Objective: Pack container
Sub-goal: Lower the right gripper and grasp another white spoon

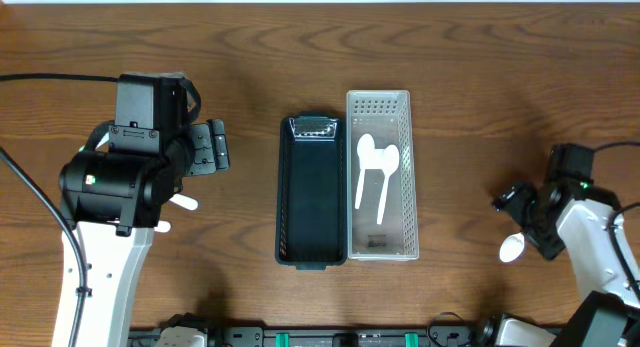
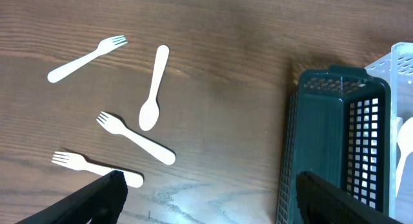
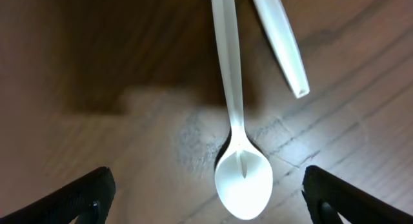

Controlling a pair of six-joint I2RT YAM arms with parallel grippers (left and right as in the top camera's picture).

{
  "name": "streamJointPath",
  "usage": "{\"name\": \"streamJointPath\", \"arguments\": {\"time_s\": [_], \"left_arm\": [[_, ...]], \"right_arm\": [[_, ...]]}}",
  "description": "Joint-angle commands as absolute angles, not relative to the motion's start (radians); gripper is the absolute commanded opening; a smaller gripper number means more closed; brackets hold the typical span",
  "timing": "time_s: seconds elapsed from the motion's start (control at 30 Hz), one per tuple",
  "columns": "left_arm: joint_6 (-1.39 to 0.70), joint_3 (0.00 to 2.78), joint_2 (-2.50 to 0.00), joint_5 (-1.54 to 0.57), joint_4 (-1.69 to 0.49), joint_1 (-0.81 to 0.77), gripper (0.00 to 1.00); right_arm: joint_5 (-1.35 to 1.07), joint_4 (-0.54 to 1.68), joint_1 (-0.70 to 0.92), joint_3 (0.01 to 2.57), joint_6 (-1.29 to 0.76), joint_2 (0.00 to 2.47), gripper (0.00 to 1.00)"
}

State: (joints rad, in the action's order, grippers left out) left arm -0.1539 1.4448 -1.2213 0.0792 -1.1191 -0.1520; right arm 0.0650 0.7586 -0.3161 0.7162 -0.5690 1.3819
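Note:
A dark green basket (image 1: pixel 311 192) and a clear white basket (image 1: pixel 381 112) stand side by side mid-table. Two white spoons (image 1: pixel 373 172) lie in the white basket. My left gripper (image 2: pixel 206 201) is open and empty above the wood, left of the green basket (image 2: pixel 332 140). Three white forks (image 2: pixel 86 59) (image 2: pixel 137 139) (image 2: pixel 97 168) and a white spoon (image 2: pixel 153 88) lie on the table in its view. My right gripper (image 3: pixel 208 198) is open, with a white spoon (image 3: pixel 240 166) lying on the table between its fingers. A second white utensil handle (image 3: pixel 279 40) lies beside it.
The white spoon's bowl (image 1: pixel 512 248) shows beside the right arm in the overhead view. The left arm covers most of the forks there; two white ends (image 1: pixel 183 201) stick out.

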Motion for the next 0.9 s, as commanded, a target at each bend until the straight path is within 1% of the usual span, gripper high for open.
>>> {"name": "streamJointPath", "arguments": {"time_s": [0.0, 0.13, 0.5, 0.57, 0.67, 0.8, 0.87], "left_arm": [[-0.159, 1.442, -1.222, 0.088, -1.122, -0.147, 0.86], [-0.159, 1.442, -1.222, 0.088, -1.122, -0.147, 0.86], [-0.159, 1.442, -1.222, 0.088, -1.123, -0.147, 0.86], [-0.159, 1.442, -1.222, 0.088, -1.123, -0.147, 0.86], [-0.159, 1.442, -1.222, 0.088, -1.122, -0.147, 0.86], [-0.159, 1.442, -1.222, 0.088, -1.122, -0.147, 0.86], [-0.159, 1.442, -1.222, 0.088, -1.122, -0.147, 0.86]], "right_arm": [[0.051, 0.736, -0.323, 0.690, -0.561, 1.403, 0.95], [0.036, 0.715, -0.323, 0.690, -0.560, 1.456, 0.94], [0.010, 0.649, -0.358, 0.690, -0.559, 1.595, 0.94], [0.009, 0.637, -0.368, 0.690, -0.551, 1.607, 0.92], [0.010, 0.628, -0.374, 0.690, -0.546, 1.612, 0.84], [0.009, 0.628, -0.375, 0.690, -0.544, 1.612, 0.60], [0.009, 0.628, -0.375, 0.690, -0.545, 1.612, 0.46]]}}
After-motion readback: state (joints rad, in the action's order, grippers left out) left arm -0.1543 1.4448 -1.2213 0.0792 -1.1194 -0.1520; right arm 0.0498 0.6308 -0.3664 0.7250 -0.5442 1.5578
